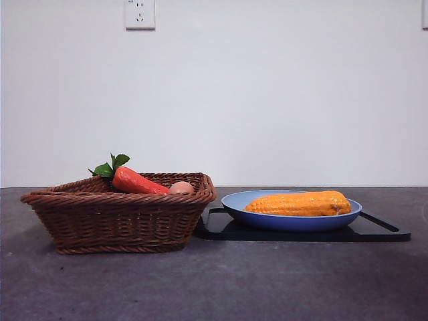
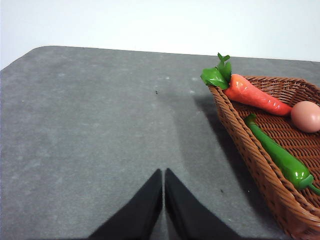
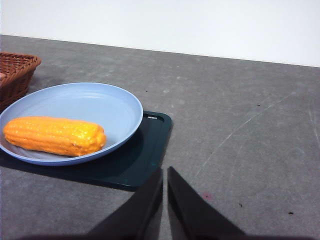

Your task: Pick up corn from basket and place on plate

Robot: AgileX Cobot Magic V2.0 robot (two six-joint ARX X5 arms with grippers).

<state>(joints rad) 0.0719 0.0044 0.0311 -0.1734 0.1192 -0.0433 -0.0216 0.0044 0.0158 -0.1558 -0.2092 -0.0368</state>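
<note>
Corn at rest on the light blue plate, lying flat on its side and touched by neither gripper. In the front view its long axis runs from 9 to 3 o'clock, parallel to the table edge; the end at 3 o'clock looks blunt, and the end at 9 o'clock appears slightly narrower, though the taper is faint. The plate sits on a flat black tray, at 3 o'clock of the wicker basket and just beside it. Carrot, pinkish ball and a green pepper remain in the basket; the pepper shows only in the left wrist view.

Left gripper: jaws pressed together, grasping nothing, above bare table with the basket at about 3 o'clock of its tips. Right gripper: jaws likewise closed and empty, above the table just beside the tray, clear of the corn. Neither arm appears in the front view.

Step in hand, as a judgement: placement looks complete, with both arms withdrawn to waiting poses. The next move calls for nothing beyond holding clear; no regrasp seems needed, as the corn lies well within the rim.
</note>
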